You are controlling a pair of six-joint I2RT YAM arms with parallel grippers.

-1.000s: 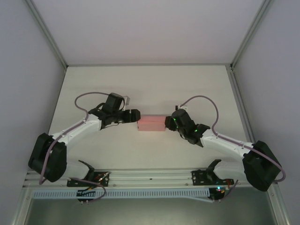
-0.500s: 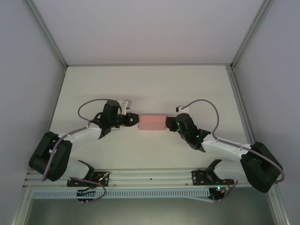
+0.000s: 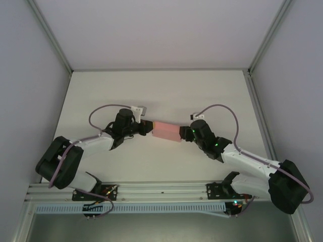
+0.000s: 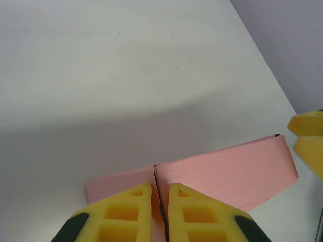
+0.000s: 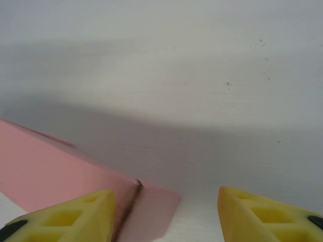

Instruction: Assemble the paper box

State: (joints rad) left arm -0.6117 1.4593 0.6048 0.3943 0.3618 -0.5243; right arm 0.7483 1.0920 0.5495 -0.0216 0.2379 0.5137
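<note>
The white table (image 3: 151,91) has a metal rail (image 3: 161,187) along its near edge. The paper box (image 3: 166,131) lies near the middle of the table, a little skewed, between both hands. The left hand (image 3: 147,127) is closed on a thin pink flap at the box's left end. The right hand (image 3: 185,134) is open, and the right end of the card lies between its fingers (image 5: 267,214).

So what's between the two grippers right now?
The paper box spans that gap in the top view; left gripper pinches one end, right gripper stands open.
</note>
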